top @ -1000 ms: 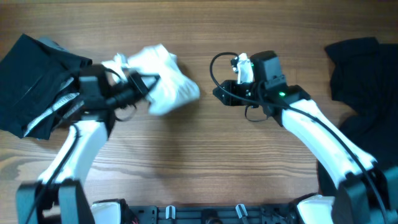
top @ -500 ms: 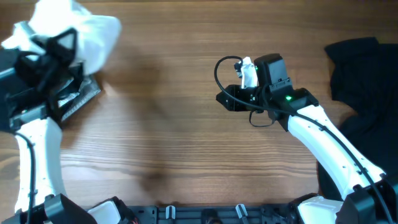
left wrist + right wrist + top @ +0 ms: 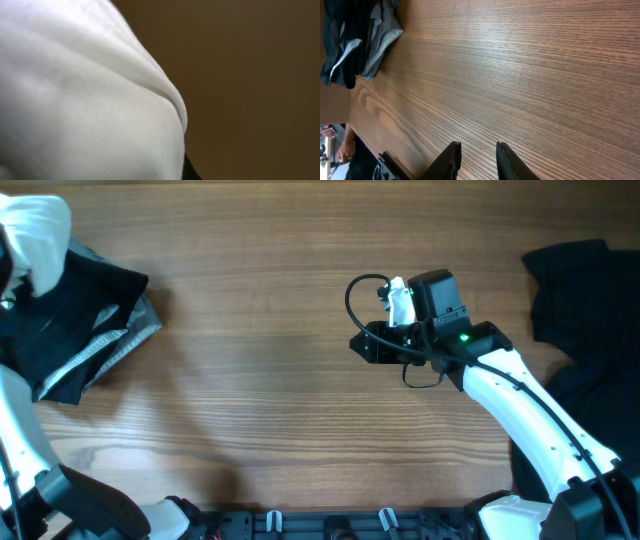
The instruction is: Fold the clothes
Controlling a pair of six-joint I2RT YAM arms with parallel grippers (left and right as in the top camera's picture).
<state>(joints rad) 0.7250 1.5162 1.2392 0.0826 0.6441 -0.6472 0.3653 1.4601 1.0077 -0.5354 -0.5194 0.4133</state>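
Your white T-shirt (image 3: 35,225) is bunched in the overhead frame's upper left corner, above the black and grey garments (image 3: 85,330), and covers the left half of the left wrist view. Your left end effector, hidden behind it, is closed on the cloth. Your right end effector (image 3: 477,147) hangs mid-frame over the desk (image 3: 250,380), slightly parted, empty. Another black garment (image 3: 580,310) lies far right.
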